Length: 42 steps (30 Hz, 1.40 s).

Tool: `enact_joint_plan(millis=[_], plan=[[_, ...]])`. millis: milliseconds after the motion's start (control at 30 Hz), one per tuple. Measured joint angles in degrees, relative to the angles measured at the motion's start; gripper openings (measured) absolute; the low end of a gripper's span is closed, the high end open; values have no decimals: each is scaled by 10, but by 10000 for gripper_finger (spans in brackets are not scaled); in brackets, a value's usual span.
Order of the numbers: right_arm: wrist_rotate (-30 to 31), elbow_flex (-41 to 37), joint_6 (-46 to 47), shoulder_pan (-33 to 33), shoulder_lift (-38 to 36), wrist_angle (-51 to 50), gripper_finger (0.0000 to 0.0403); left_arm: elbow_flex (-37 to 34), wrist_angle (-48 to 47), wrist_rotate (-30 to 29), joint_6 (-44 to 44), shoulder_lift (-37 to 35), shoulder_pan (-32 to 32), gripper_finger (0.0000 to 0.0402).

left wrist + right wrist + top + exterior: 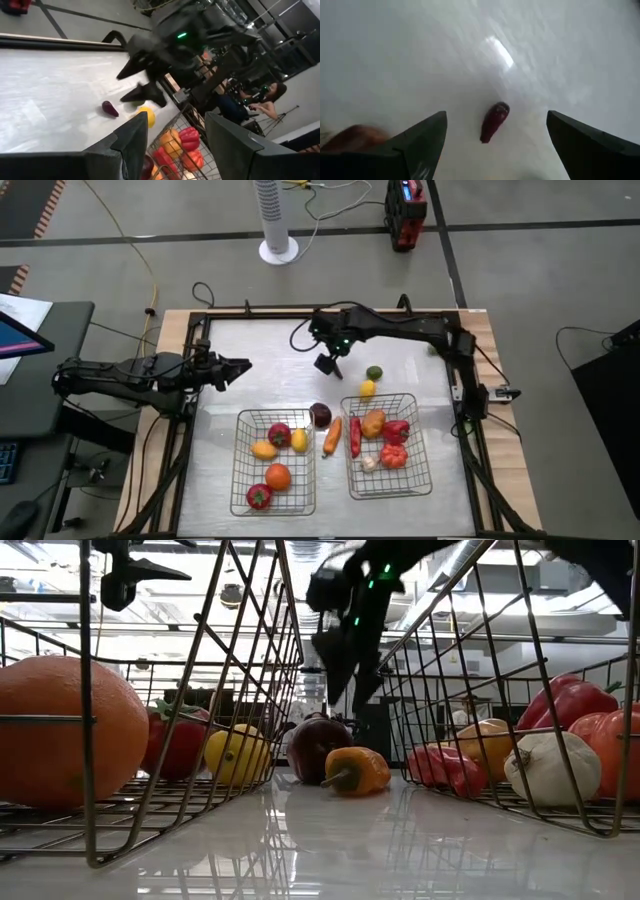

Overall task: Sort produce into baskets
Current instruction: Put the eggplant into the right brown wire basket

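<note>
High view shows the right hand (328, 364) released, hovering in the upper middle over a small dark purple vegetable (494, 121) on the counter (260, 370). It should descend straight, centred, before closing. The left hand (238, 367) waits released at left.

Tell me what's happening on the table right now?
The right pincer hangs open above a small dark red chili lying on the white table, holding nothing. The left pincer waits open at the table's left edge. Both silver wire mesh baskets, the left basket and the right basket, already hold several pieces. A dark purple round and an orange pepper lie between them; a yellow round and a green round sit beyond the right basket.
</note>
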Motion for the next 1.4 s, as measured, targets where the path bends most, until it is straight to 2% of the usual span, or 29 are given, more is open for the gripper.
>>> enact_joint_plan(millis=[500,767,1167,1400], plan=[[11,0,-13,15,95,-16,263,0,0,-1,-4,0,0,183],[12,0,-13,15,99,-9,228,0,0,-1,-3,0,0,183],[8,0,-33,18,99,-18,102,0,0,-1,-1,0,0,183],[-1,0,-48,21,99,-20,70,0,0,-1,-1,0,0,183]])
